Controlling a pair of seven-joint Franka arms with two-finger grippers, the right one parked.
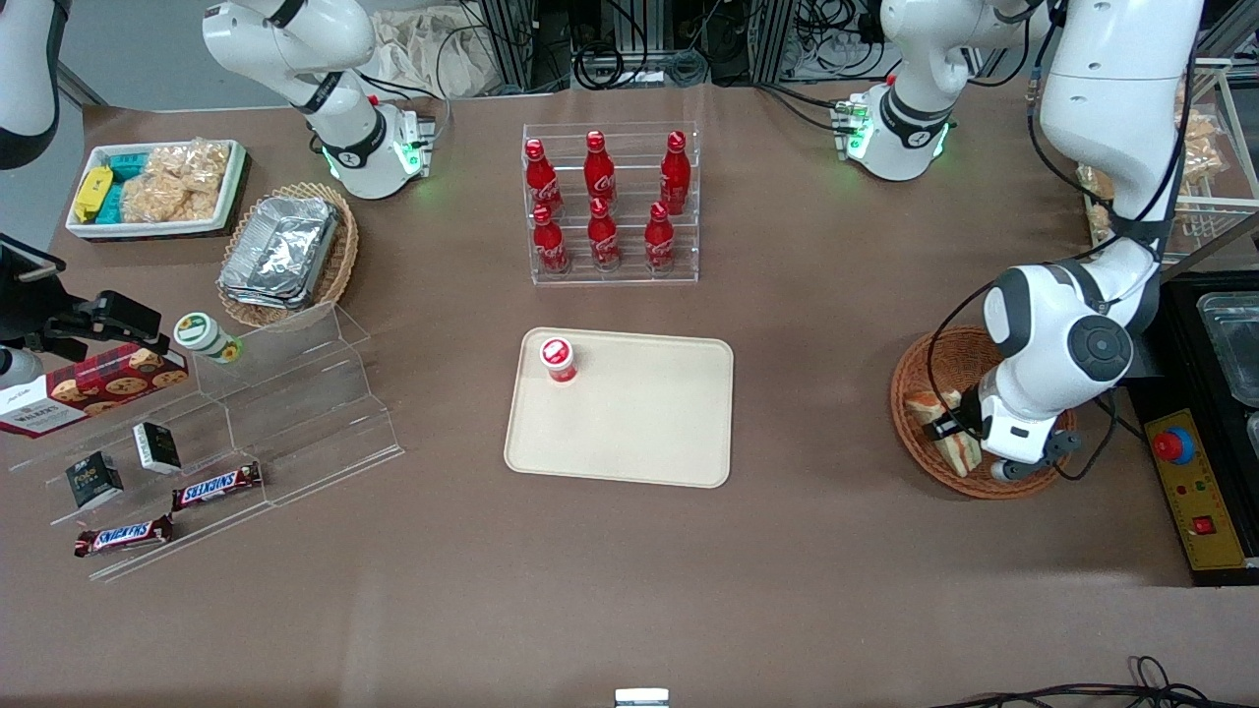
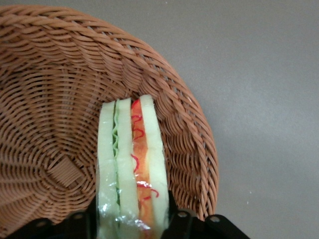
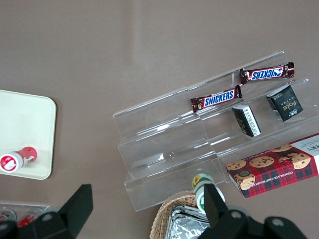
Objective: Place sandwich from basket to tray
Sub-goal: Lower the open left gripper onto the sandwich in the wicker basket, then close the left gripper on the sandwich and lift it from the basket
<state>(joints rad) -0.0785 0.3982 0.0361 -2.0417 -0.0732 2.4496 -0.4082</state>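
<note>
The left arm's claw (image 2: 132, 221) is down in the reddish-brown round woven wicker basket (image 2: 55, 64), its fingers flanking the pale-bread wedge sandwich (image 2: 130, 164) with the red-orange filling; whether they already pinch it I cannot tell. The grasp step looks to be in hand. Next comes a firm hold, a lift over the basket rim, then a carry to the flat cream-beige rectangular plastic tray (image 1: 639, 433).

My front camera looks steeply down over the whole bench (image 1: 629, 590); both wrist cameras face down close up, each covering a patch it shares.

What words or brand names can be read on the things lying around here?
"SNICKERS": two candy bars on the clear stand.
"CHOCOLATE CHIP SHORTBREAD": tartan cookie box.
"Coca-Cola" script: red bottles, barely legible.
Small black boxes: too small to read.
The end effector grips the sandwich: no text.
</note>
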